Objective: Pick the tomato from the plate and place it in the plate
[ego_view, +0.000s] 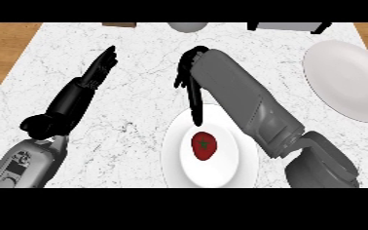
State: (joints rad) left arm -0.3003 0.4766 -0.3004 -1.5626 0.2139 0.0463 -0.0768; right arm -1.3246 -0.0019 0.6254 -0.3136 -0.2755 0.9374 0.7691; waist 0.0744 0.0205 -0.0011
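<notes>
One tomato (pixel 204 146) lies at the centre of the near plate (pixel 177 168), which sits at the near edge of the table (pixel 137 105). The right hand (pixel 191 85) hangs above the far rim of this plate, fingers (pixel 194 112) straight and pointing down, released, with the tips just beyond the tomato and not touching it. The tomato is red, rounded, with a dark green stem patch on top. A second white plate (pixel 338 78) lies at the right edge of the table, well apart from the first. Bare marble lies between the two plates. The left hand (pixel 101 68) rests open over the left part, fingers extended.
</notes>
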